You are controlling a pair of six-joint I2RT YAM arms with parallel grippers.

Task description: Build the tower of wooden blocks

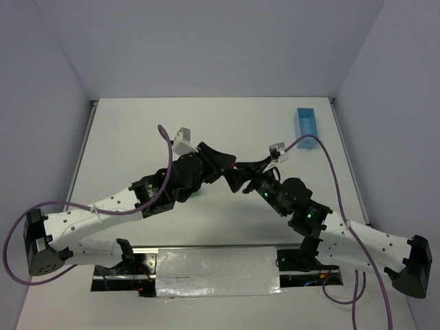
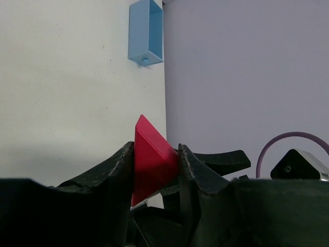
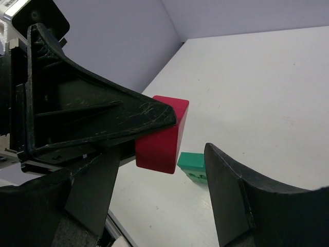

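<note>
The top external camera looks down from behind over the whole table [image 1: 206,124]. Both wrist cameras face sideways, very close, sharing the red triangular block [image 2: 151,159].

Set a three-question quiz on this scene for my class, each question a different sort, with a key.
1. True or false: the left gripper holds the red block.
2. The green block lies: A on the table, B on the red block, C in the left gripper.
3. What colour is the box in the far right corner?
Key: 1 true; 2 A; 3 blue.
</note>
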